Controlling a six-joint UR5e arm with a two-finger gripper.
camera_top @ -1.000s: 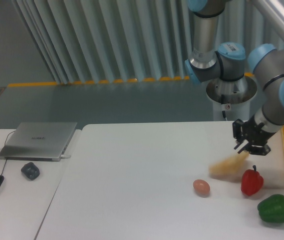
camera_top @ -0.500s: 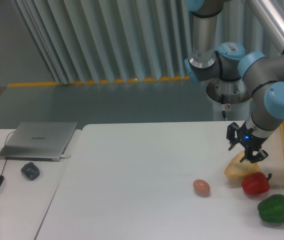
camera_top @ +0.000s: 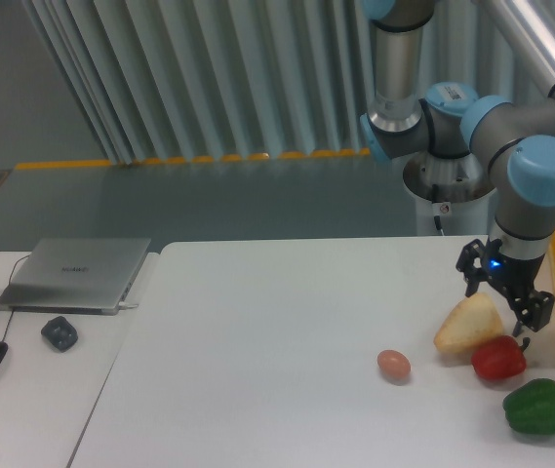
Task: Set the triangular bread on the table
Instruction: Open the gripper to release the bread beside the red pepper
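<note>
The triangular bread [camera_top: 469, 325] rests on the counter [camera_top: 277, 341], touching the red pepper [camera_top: 498, 358] on its upper-left side. My gripper [camera_top: 507, 299] stands spread and empty well above the bread. I'd lift straight up, clear of the pepper, to avoid nudging the wedge.

light: even, soft | shadows: faint | focus: slightly soft | glare: none

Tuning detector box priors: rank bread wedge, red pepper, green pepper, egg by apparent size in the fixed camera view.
1. triangular bread and green pepper: look about alike; the pepper sits nearer the camera, so no ranking between them.
2. red pepper: somewhat smaller.
3. egg: clearly smallest.
</note>
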